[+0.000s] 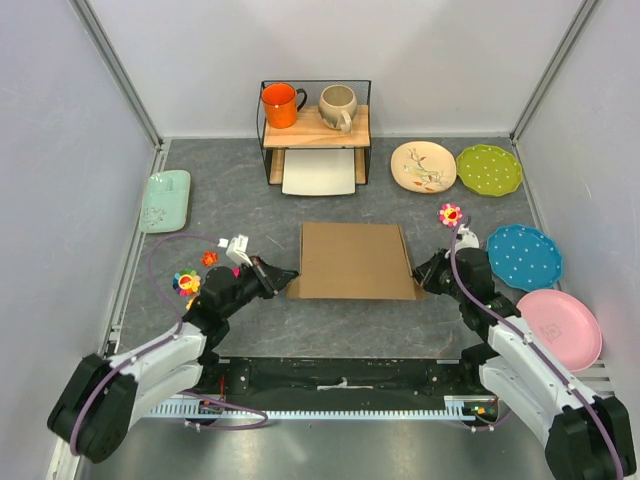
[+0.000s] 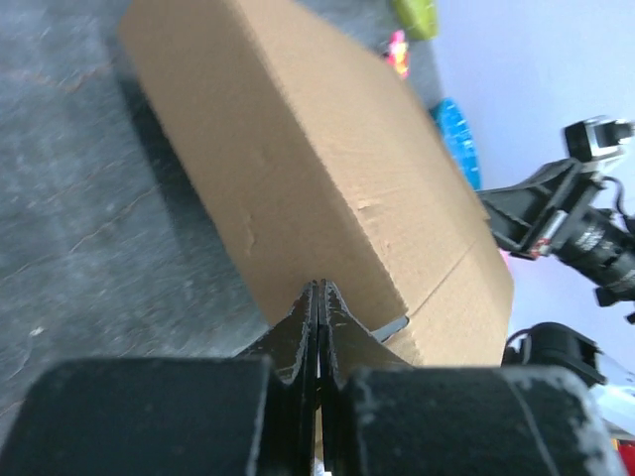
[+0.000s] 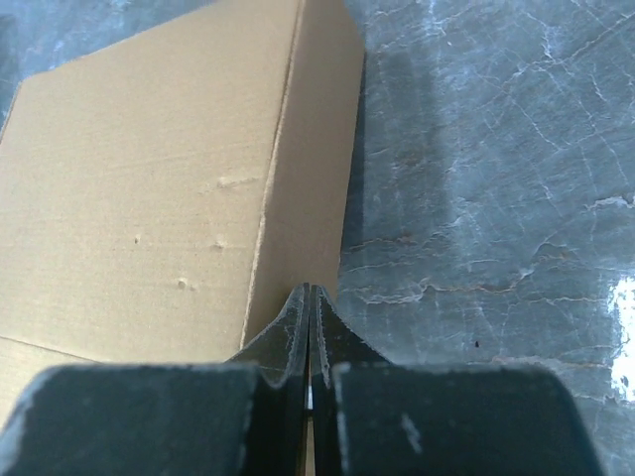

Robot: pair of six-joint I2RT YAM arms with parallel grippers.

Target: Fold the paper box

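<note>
While the box (image 1: 352, 258) sits central on the table (image 1: 230, 200), already a closed shallow form, I judge folding almost finished; left gripper (image 1: 270, 276) and right gripper (image 1: 420, 278) touch its near corners, jaws clenched empty.

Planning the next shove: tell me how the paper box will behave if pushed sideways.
The paper box looks like thin corrugated cardboard, so probably light and apt to slide on the table. Its shallow side wall may dent under a narrow push. Low and wide, it likely won't tip.
</note>
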